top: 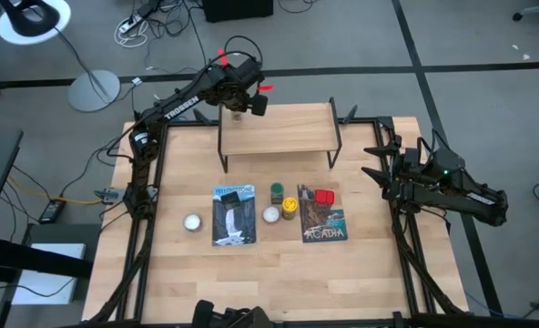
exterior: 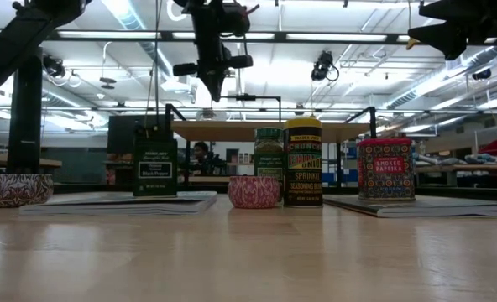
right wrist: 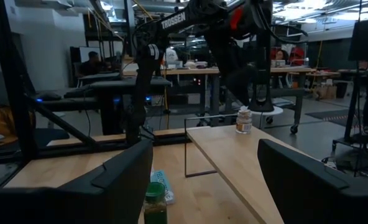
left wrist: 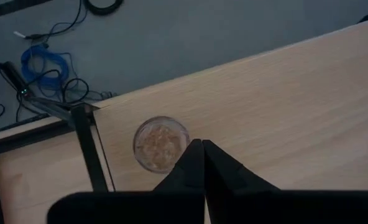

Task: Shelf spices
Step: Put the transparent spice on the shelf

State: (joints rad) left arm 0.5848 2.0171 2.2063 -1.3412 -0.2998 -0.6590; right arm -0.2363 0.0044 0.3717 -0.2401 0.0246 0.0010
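The tiny brown jar stands upright on the shelf, near the far-left corner of its wooden top. It also shows in the right wrist view. My left gripper hangs shut just above and beside the jar, clear of it. The dark square tin sits on the left book. The green jar and the yellow-capped jar stand on the table in front of the shelf. The red tin stands on the right book. My right gripper waits open at the table's right side.
Two flat picture books lie in front of the shelf. Two round white-lidded tins sit on the table beside them. The shelf's black legs stand on the table's far half. Bare tabletop lies toward the near edge.
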